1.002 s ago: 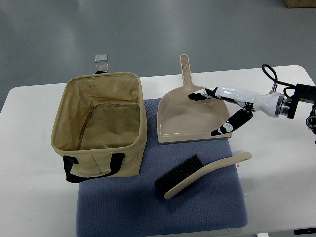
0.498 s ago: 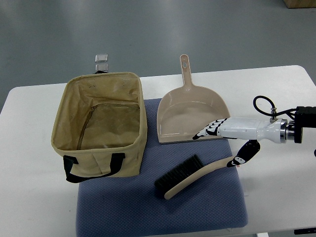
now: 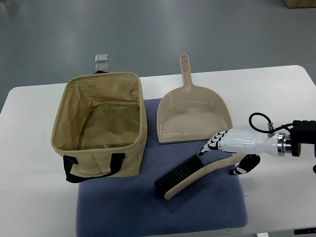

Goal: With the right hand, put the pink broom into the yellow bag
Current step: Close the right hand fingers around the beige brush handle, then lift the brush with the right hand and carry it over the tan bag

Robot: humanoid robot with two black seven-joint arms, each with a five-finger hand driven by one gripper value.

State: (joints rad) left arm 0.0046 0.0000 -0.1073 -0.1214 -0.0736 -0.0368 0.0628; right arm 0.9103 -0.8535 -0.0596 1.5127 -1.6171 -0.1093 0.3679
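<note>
On the blue mat, nearest edge: broom, bristles left, handle running right. Light, rigid; take the handle, not the soft bristles. Right hand over the handle's end, fingers spread either side, holding nothing. Beyond the broom, dustpan. Left of it, bag, mouth open.

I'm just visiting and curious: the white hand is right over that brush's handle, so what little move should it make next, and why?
Probably close the fingers around the broom handle. The right hand sits over the handle's far end, fingers open, thumb on the near side, nothing gripped. The yellow bag stands open to the left, so the broom must be held before it is lifted.
</note>
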